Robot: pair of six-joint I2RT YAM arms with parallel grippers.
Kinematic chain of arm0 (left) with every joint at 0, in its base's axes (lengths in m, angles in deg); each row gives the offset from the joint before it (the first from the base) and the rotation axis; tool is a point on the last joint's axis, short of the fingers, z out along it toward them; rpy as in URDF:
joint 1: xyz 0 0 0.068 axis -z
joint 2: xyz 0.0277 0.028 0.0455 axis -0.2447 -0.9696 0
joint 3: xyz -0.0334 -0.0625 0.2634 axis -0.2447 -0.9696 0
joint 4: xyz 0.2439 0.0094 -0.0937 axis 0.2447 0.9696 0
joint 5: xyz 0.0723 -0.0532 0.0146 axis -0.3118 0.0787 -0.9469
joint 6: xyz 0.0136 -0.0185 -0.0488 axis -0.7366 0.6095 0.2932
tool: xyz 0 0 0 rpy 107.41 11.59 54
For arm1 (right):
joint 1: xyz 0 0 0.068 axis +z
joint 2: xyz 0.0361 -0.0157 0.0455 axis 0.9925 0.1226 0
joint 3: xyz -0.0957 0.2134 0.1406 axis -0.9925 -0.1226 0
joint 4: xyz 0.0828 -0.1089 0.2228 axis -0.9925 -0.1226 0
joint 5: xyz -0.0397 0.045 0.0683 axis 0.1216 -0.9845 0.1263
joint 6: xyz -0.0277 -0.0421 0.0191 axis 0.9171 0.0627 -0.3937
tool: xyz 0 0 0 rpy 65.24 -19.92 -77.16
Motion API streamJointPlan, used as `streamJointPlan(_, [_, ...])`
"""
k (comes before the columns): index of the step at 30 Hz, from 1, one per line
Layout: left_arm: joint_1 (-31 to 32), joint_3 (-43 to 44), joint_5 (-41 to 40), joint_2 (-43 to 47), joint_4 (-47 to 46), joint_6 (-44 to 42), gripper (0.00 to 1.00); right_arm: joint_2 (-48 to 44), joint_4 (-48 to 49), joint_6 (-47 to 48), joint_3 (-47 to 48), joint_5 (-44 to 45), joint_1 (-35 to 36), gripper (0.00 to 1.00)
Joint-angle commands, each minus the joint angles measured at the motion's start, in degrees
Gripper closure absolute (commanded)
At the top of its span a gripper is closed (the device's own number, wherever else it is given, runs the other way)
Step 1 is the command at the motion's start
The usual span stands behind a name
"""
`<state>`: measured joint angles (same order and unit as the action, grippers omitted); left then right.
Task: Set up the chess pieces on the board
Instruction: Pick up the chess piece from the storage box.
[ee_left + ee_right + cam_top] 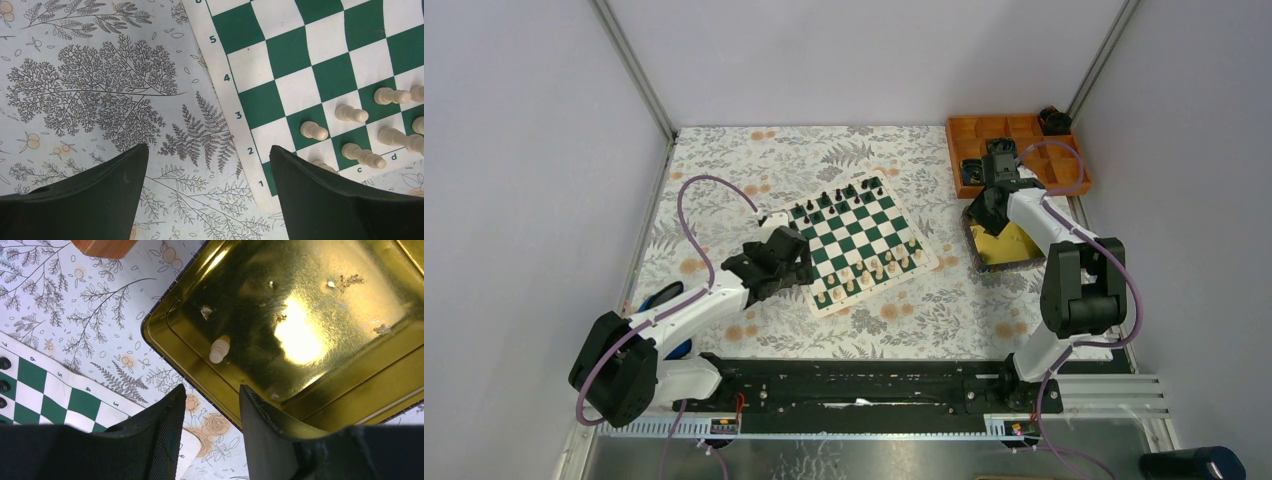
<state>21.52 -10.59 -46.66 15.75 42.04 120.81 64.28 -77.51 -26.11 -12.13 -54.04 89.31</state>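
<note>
1. Our right gripper [211, 390] hangs over the near rim of the gold tin [310, 285]. Its two fingers are parted by a modest gap with nothing between them, so it is released and grasps nothing.
2. Just ahead of those fingertips, one cream piece [219, 350] rests on the tin's floor close to the inner wall, clear of both fingers. We cannot tell whether it stands or lies.
3. Further ahead, off toward the finger on the left of that view, a corner of the orange tray [102, 246] shows at the frame's top.
4. Out beside that same finger lies a corner of the board [45, 400], with black pieces [4, 363] at the very edge of the view.
5. Our left gripper [208, 148] is spread wide and holds nothing. One finger hovers above the flowered tablecloth [100, 75], the other above the board's near corner.
6. Ahead of that second finger and off to its outer side, several cream pieces [351, 113] sit on the squares, none touching the gripper.
7. From overhead, we see the left gripper at the board's edge, while the right gripper is well apart from the board, above the tin.
</note>
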Motion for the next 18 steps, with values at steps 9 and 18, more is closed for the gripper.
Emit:
streamJointPlan(9, [0.62,1.14,-0.94,-1.01,-2.57,-1.12,0.01,1.65,3.31,1.55,-0.49,-0.50,-0.47,0.54])
streamJointPlan(18, [0.65,1.30,-0.96,-1.94,-2.63,-1.19,0.01,3.30,4.12,1.19,-1.15,-1.57,-1.02,0.55])
